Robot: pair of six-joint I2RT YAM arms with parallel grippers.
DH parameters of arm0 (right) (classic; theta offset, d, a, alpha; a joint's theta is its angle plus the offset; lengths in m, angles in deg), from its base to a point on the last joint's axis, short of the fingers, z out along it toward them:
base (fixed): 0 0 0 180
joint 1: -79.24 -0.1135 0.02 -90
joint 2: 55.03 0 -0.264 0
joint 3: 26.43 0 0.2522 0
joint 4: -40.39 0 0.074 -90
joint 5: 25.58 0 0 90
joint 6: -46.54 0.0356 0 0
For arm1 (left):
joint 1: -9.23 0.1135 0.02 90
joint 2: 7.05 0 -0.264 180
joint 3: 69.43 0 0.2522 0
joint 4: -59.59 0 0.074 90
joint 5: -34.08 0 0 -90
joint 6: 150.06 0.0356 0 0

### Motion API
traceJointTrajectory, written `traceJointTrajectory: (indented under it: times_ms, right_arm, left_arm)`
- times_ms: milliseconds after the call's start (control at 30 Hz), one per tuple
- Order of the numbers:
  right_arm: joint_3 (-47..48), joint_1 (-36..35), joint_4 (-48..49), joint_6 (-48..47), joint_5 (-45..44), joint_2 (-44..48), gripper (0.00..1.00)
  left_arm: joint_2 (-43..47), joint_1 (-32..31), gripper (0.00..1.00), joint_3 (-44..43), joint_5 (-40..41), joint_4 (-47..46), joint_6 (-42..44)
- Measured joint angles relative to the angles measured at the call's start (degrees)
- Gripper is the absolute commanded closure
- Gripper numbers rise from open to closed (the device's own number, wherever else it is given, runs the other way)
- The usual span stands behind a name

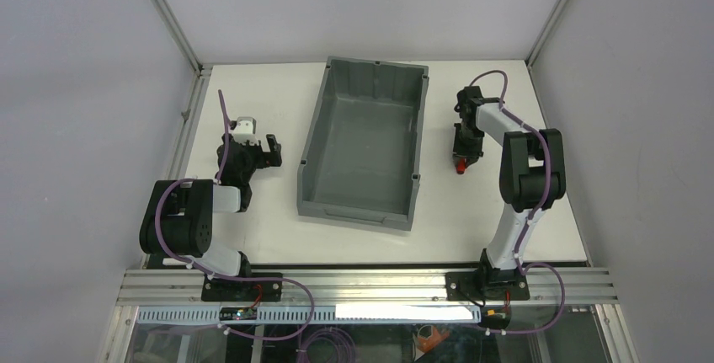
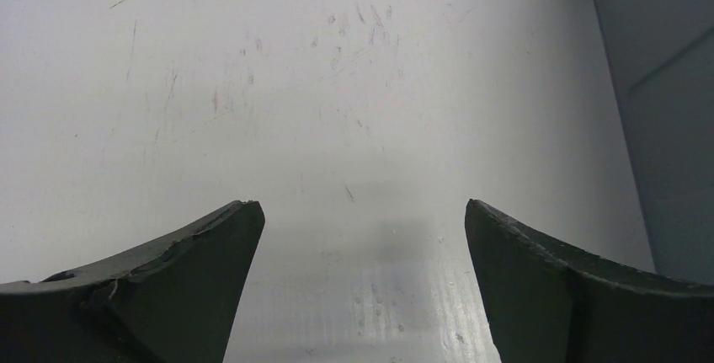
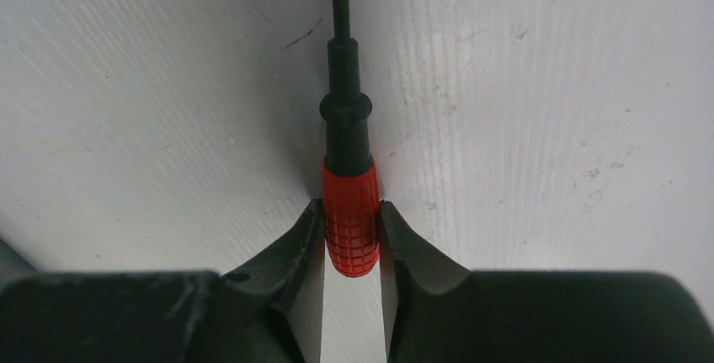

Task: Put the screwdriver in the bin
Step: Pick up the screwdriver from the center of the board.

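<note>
1. Red ribbed handle of the screwdriver [image 3: 350,230] pinched between the two fingers of the right gripper [image 3: 350,205], one pad pressed against each side. Thin black shaft pointing straight away from the wrist camera.
2. Low over the white table [image 1: 253,237], perhaps resting on it. Hard to tell from either view whether touching the surface or just off it.
3. Outside the bin [image 1: 313,140], near its right wall and not touching it, about level with the middle of that wall in the overhead view.
4. Grey plastic, tall sloped walls, lower front lip turned toward the arm bases. Set between the two arms and turned slightly askew on the table.
5. Right arm bent at the elbow along the right side of the table, wrist tipped down over the red handle.
6. Left gripper [image 2: 362,211] spread wide with nothing held, only scuffed white table between its dark fingers. Left of the bin and apart from it, with a strip of grey wall at the right edge of the left wrist view.
</note>
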Motion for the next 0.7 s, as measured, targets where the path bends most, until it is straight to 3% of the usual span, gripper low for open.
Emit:
traceJointTrajectory:
  times_ms: [333, 700]
  right_arm:
    - [-0.22, -0.02, -0.35, -0.28, 0.17, 0.87, 0.91]
    - [-0.2, -0.02, -3.61, -0.37, 2.51, 10.01, 0.92]
  left_arm:
    - [0.0, 0.0, 0.01, 0.0, 0.0, 0.0, 0.0]
    - [0.0, 0.0, 0.01, 0.0, 0.02, 0.0, 0.0]
